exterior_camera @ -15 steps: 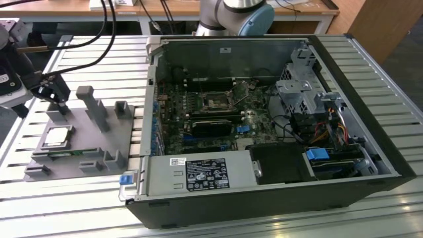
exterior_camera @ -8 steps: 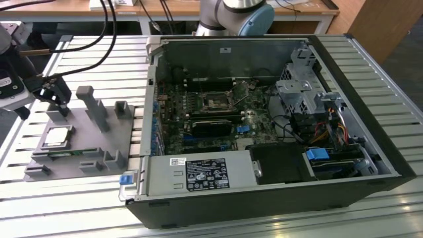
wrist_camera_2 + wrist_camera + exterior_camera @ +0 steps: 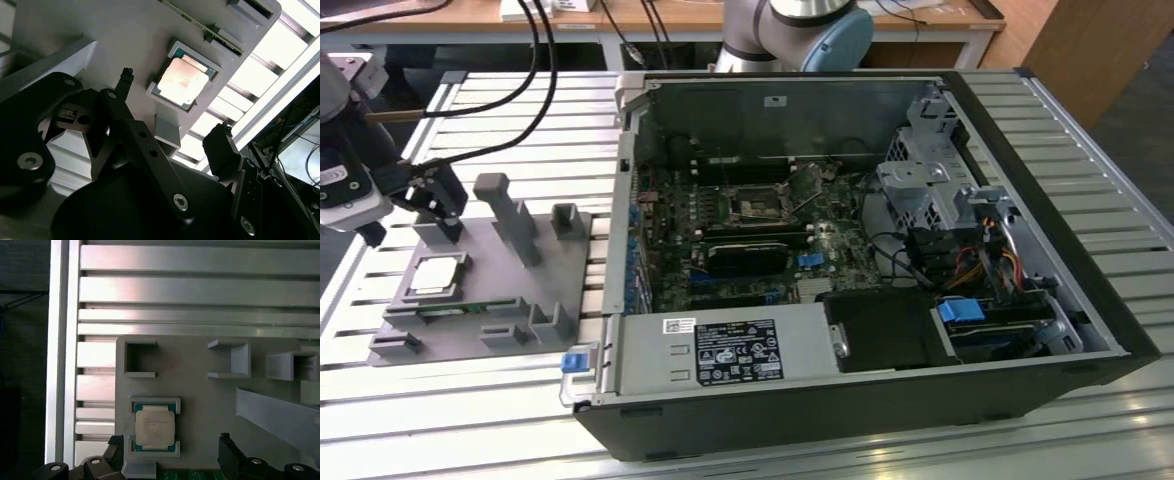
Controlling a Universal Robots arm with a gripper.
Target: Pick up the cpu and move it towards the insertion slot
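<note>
Exterior view: the gripper (image 3: 411,228) hangs with its jaws spread wide and empty over the grey fixture (image 3: 507,300) at the exterior view's left. The cpu (image 3: 438,275) lies flat in a square recess of that fixture, untouched. The insertion slot (image 3: 758,207) sits well apart, inside the open computer case (image 3: 1067,300) to the right.

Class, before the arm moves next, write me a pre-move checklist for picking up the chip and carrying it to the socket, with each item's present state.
1. End effector open, nothing held: ok.
2. Chip lying flat in its pocket on the grey holder: ok.
3. Fingers clear of the chip, not touching it: ok.
4. Computer case open, socket exposed: ok.
5. Socket empty and ready to receive the chip: looks empty.
</note>
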